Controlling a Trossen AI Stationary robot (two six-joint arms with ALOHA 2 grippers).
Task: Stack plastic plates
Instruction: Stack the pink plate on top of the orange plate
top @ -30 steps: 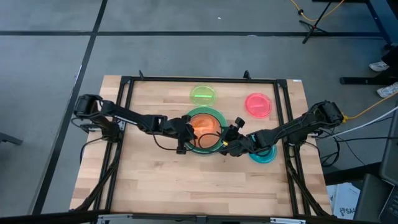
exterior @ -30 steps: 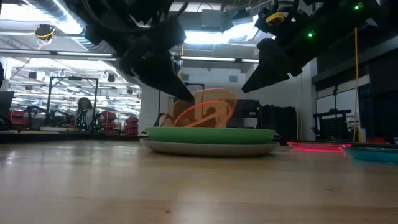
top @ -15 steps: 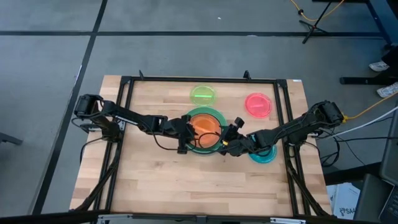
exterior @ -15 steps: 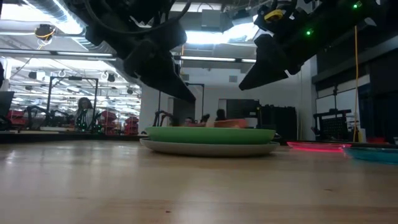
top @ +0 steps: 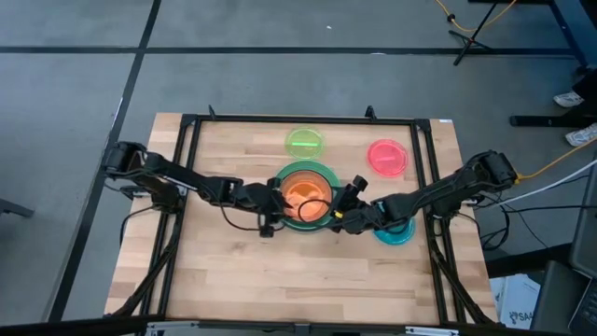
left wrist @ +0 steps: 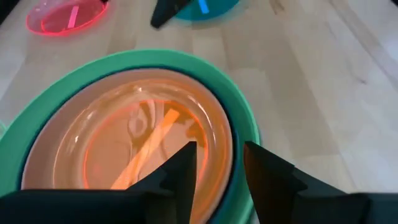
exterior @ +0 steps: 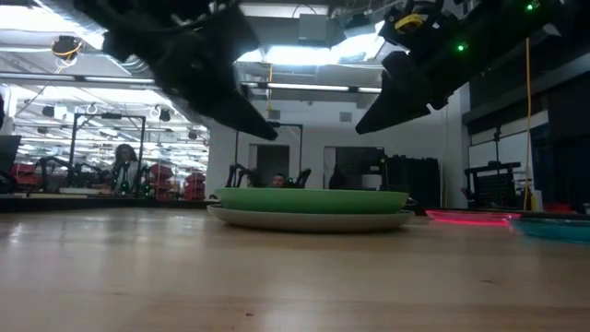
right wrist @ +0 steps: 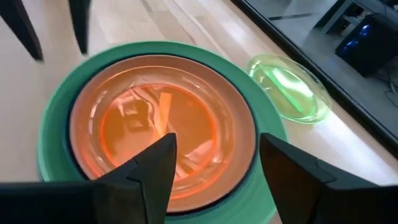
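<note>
Now: round translucent orange plate [top: 302, 193] nested in stack [top: 322, 172] (glossy) | left fingers [left wrist: 186, 165] released | right fingers [right wrist: 158, 162] released

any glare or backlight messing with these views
Left wrist view: a bright streak reflects in the orange plate. Right wrist view: glare streaks on the lime plate. Low view: ceiling lights behind leave both arms as dark silhouettes over the stack.

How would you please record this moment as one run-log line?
stack: orange plate on top | left hand: open, at stack's edge | right hand: open, beside stack | loose: lime plate, pink plate, cyan plate
</note>
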